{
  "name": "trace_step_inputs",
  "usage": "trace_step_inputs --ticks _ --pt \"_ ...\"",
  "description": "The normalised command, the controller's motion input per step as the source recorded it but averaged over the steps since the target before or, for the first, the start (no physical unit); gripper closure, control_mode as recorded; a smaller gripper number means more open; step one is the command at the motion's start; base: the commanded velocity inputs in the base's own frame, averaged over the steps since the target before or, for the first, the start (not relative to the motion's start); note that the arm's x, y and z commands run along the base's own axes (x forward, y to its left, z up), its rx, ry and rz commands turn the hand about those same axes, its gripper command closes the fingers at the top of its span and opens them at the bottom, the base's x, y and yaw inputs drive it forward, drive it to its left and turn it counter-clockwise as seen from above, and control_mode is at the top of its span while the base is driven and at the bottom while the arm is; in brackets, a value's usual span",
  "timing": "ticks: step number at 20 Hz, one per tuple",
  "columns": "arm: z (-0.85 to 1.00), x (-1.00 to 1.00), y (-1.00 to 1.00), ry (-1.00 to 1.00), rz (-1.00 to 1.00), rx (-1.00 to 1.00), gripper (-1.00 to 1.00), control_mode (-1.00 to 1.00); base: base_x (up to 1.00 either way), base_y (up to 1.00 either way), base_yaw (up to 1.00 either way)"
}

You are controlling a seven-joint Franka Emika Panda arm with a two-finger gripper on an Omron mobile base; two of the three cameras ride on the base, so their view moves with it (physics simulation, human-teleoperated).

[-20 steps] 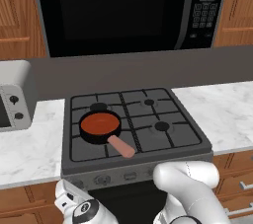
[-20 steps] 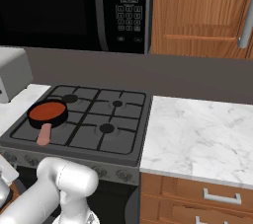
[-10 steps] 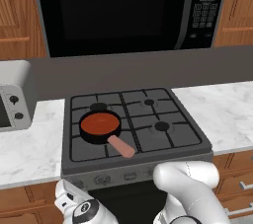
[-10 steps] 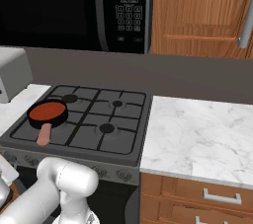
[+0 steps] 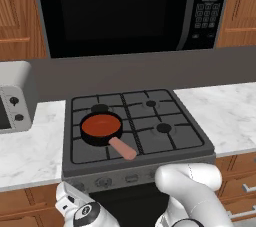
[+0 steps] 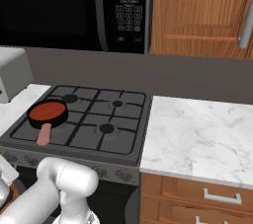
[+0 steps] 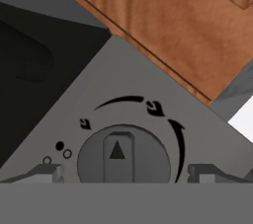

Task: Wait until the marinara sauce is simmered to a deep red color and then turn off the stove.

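The stove (image 5: 135,121) sits in the middle of the white marble counter (image 5: 227,111), under the black microwave (image 5: 125,8), and it has black grates and a row of round knobs along its front edge. On the burner at the front left stands a small black pan (image 5: 101,128), and its pinkish handle (image 5: 122,148) points to about 4 o'clock, toward the front edge of the stove. The marinara sauce (image 5: 101,125) fills the pan as a flat round disc of orange-red colour; in the right base view the sauce (image 6: 47,110) shows a similar brownish red tone, and the pan is at about 9 o'clock from the centre of the stove (image 6: 89,119). A silver toaster oven (image 5: 14,103) stands on the counter at the left of the stove. Brown wooden cabinets (image 6: 197,11) hang at the right of the microwave, and drawers (image 6: 197,198) are below the counter. The white arm is low in front of the stove. In the hand view the gripper (image 7: 123,173) is released, with the jaws wide apart, and the two fingertips (image 7: 47,172) stand at both sides of one round grey knob (image 7: 123,156) without touching it. The knob has a raised bar with a small triangle mark that points to 12 o'clock in this view, and curved flame markings go around it on the grey front panel (image 7: 133,75).
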Motion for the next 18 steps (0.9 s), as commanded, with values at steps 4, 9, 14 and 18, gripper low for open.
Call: trace_step_inputs --ticks 4,9,14,18 --pt "0.00 0.00 0.00 0.00 0.00 0.00 -1.00 -1.00 0.00 0.00 0.00" --pt "0.00 0.00 0.00 0.00 0.00 0.00 -1.00 -1.00 0.00 0.00 0.00" --pt "0.00 0.00 0.00 0.00 0.00 0.00 -1.00 -1.00 0.00 0.00 0.00" --pt "0.00 0.00 0.00 0.00 0.00 0.00 -1.00 -1.00 0.00 0.00 0.00"
